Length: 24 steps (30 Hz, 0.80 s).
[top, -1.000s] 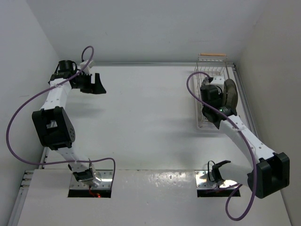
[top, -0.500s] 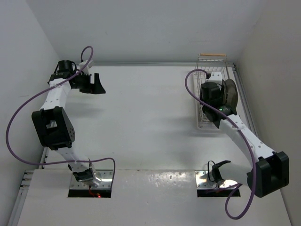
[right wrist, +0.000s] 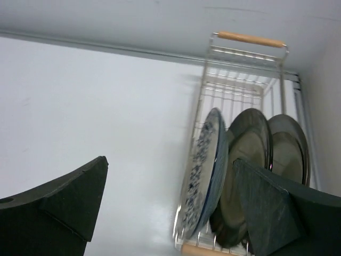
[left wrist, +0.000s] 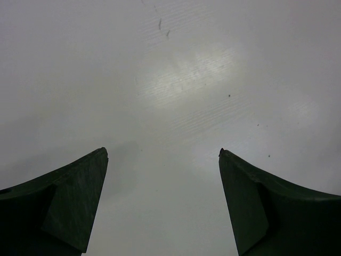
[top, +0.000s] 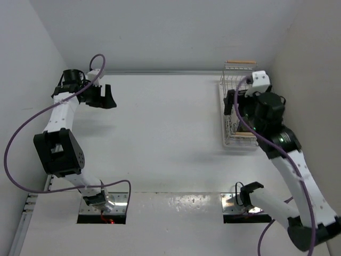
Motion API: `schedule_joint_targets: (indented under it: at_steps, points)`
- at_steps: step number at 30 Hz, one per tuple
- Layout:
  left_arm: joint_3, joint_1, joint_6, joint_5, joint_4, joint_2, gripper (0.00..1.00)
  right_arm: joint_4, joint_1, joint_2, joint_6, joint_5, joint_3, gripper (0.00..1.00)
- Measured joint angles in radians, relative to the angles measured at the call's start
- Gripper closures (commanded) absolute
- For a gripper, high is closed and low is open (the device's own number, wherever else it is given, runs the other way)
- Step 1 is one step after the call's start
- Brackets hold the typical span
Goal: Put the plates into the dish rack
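Rack [right wrist: 249, 38] at far right corner of counter [top: 160, 138]. All three plates [right wrist: 256, 154] stand on edge inside, blue plate [right wrist: 202, 170] nearest counter centre. Right gripper [right wrist: 169, 160] wide, empty, above rack. Left gripper [left wrist: 162, 152] wide, empty, near far left corner. Risk: right finger clips rim when moving, topples plates.

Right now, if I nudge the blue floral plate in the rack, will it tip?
The blue floral plate stands on edge in the dish rack beside a dark-rimmed plate, so a nudge may tip it against that. Glazed-looking, likely slippery and breakable.
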Motion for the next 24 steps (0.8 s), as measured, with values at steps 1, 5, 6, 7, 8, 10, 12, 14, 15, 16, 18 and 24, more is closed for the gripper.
schedule_joint_targets:
  at_steps: [1, 5, 6, 7, 8, 10, 12, 14, 15, 16, 18, 24]
  points:
    - [-0.02, 0.0, 0.008, -0.014, -0.002, -0.025, 0.11, -0.018, 0.0, -0.05, -0.001, -0.05, 0.003, 0.01]
    - [-0.12, 0.0, 0.045, -0.074, -0.016, -0.138, 0.11, -0.105, -0.007, -0.242, 0.019, -0.204, -0.019, 0.01]
    - [-0.153, 0.0, 0.056, -0.093, -0.021, -0.171, 0.11, -0.108, -0.006, -0.294, 0.041, -0.23, -0.053, 0.01]
    - [-0.186, 0.0, 0.066, -0.109, -0.023, -0.2, 0.11, -0.137, -0.005, -0.34, 0.073, -0.247, -0.093, 0.01]
    - [-0.229, 0.0, 0.076, -0.13, -0.026, -0.235, 0.11, -0.166, -0.005, -0.372, 0.102, -0.263, -0.134, 0.01]
    - [-0.304, 0.0, 0.096, -0.167, -0.048, -0.296, 0.11, -0.236, -0.005, -0.418, 0.17, -0.304, -0.231, 0.01]
    - [-0.378, -0.008, 0.117, -0.211, -0.059, -0.357, 0.11, -0.307, -0.005, -0.433, 0.238, -0.333, -0.316, 0.01]
    - [-0.44, -0.014, 0.134, -0.256, -0.084, -0.425, 0.11, -0.383, -0.004, -0.453, 0.298, -0.353, -0.386, 0.01]
    - [-0.457, -0.017, 0.142, -0.276, -0.102, -0.455, 0.1, -0.42, -0.004, -0.461, 0.322, -0.36, -0.409, 0.01]
    - [-0.466, -0.022, 0.149, -0.302, -0.122, -0.499, 0.1, -0.454, -0.004, -0.475, 0.345, -0.365, -0.426, 0.01]
    - [-0.467, -0.032, 0.156, -0.328, -0.124, -0.539, 0.1, -0.502, -0.004, -0.515, 0.383, -0.375, -0.441, 0.01]
    - [-0.565, -0.091, 0.197, -0.42, -0.076, -0.696, 0.1, -0.525, -0.004, -0.663, 0.467, -0.377, -0.452, 0.01]
